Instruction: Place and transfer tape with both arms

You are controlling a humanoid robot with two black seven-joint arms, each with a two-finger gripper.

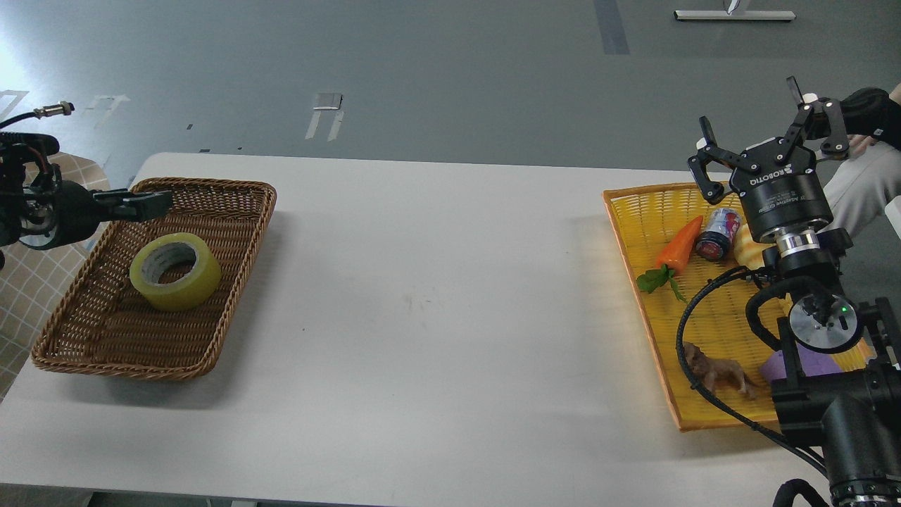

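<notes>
The yellow tape roll [174,271] lies flat, core upward, in the brown wicker basket [232,211] at the table's left end. My left gripper [156,203] hovers above the basket's far left corner, up and behind the tape and apart from it. It is seen side-on, holds nothing, and reads as open. My right gripper [757,134] is wide open and empty, pointing up over the far end of the yellow tray [633,211].
The yellow tray holds a toy carrot [679,245], a small can [718,234], a yellowish bread toy [745,248], a brown toy animal [718,370] and a purple object [774,367]. A person's bare hand [869,109] is at the far right. The white table [436,296] lies between basket and tray.
</notes>
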